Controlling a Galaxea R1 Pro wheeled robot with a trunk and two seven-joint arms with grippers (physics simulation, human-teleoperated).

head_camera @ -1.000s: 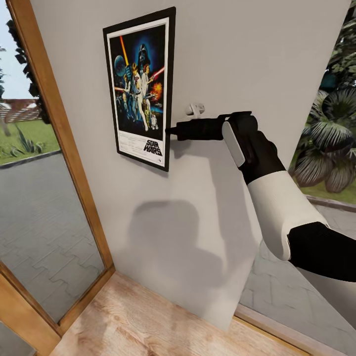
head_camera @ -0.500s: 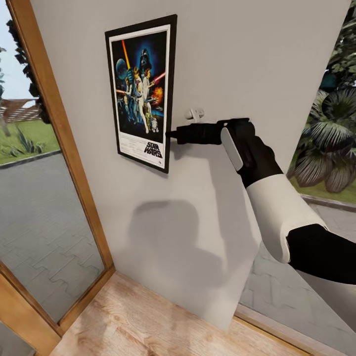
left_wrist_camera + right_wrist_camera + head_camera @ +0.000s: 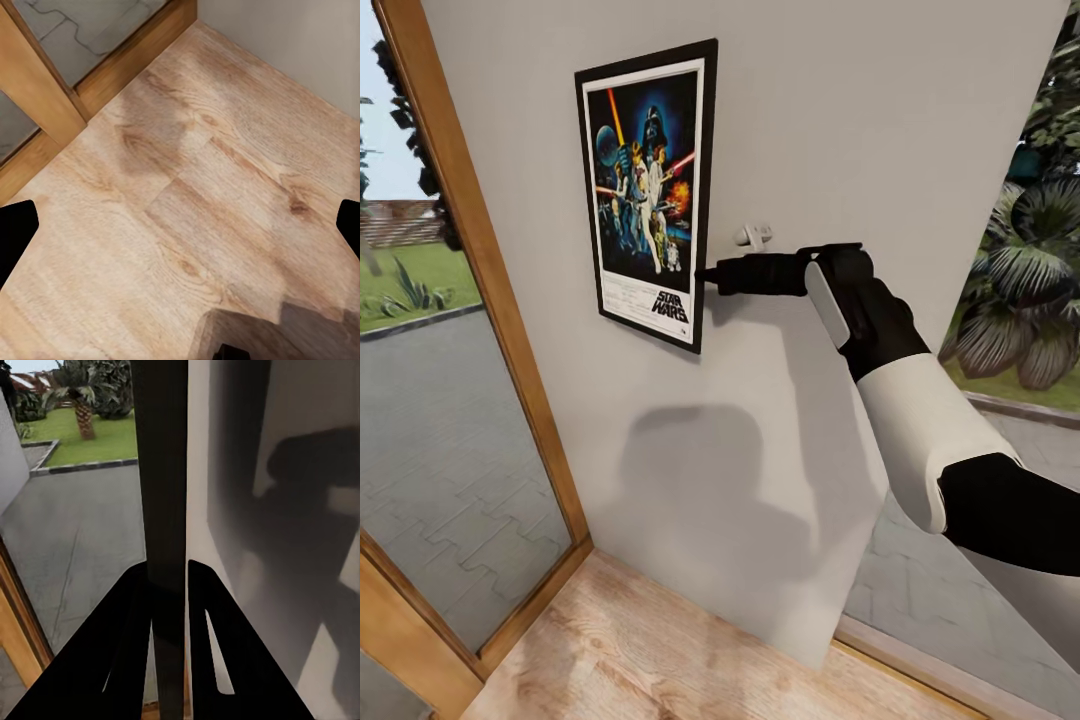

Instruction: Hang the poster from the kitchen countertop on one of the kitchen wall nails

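At the bottom of the head view lies the light wood floor, which the left wrist view shows too, with the two dark fingertips of the left gripper far apart at the edges and nothing between them. Higher, from the right side, the right arm reaches to the right gripper, whose fingers are closed on the black edge of the poster. The poster stands upright against the pale wall, in the upper left of the frame, beside the wooden door frame.
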